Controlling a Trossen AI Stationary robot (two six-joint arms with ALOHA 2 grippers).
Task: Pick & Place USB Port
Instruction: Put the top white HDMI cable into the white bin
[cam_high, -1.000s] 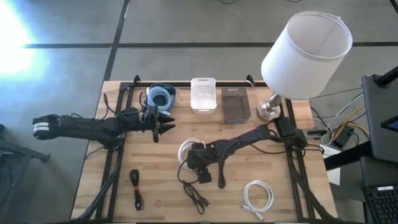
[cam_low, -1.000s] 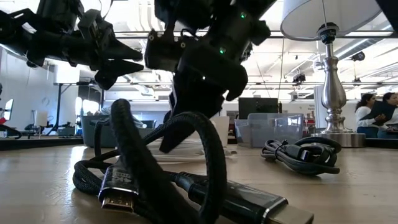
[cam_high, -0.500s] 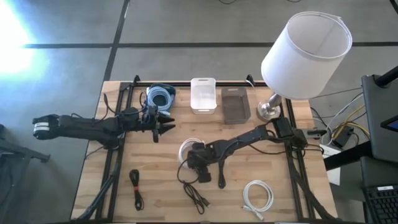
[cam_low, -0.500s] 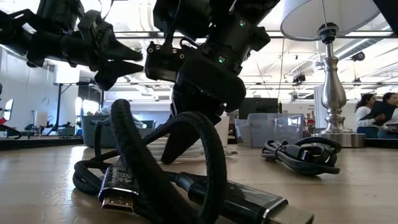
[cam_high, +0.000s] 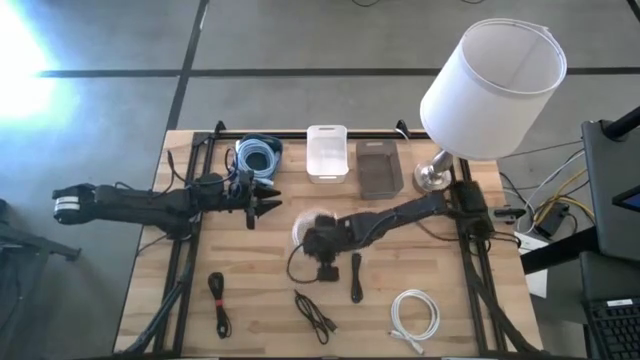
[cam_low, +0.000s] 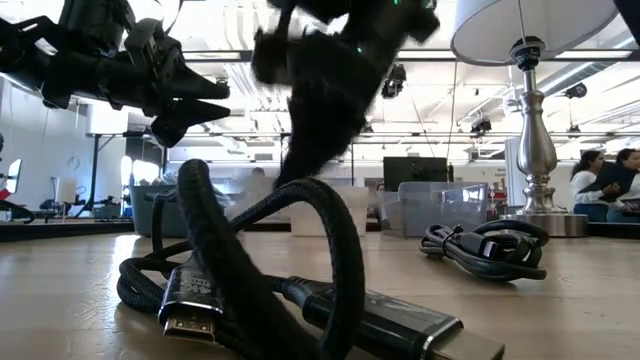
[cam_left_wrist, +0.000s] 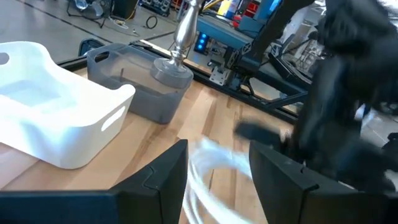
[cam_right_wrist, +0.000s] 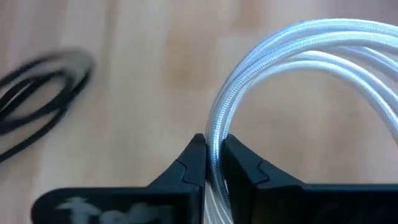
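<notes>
Mid-table, right gripper (cam_right_wrist: 213, 163) pinching white cable (cam_right_wrist: 292, 56) — lifted

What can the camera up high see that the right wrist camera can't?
Only the high view shows the lamp, the white bin, the grey bin and the waiting left tool. Only the right wrist view shows the right tool pinched shut on the white cable. Both show the wooden table and a black cable.

Open-plan robotics lab: wooden table (cam_high: 250, 290), monitors (cam_low: 415, 170), distant people (cam_low: 598, 180)
</notes>
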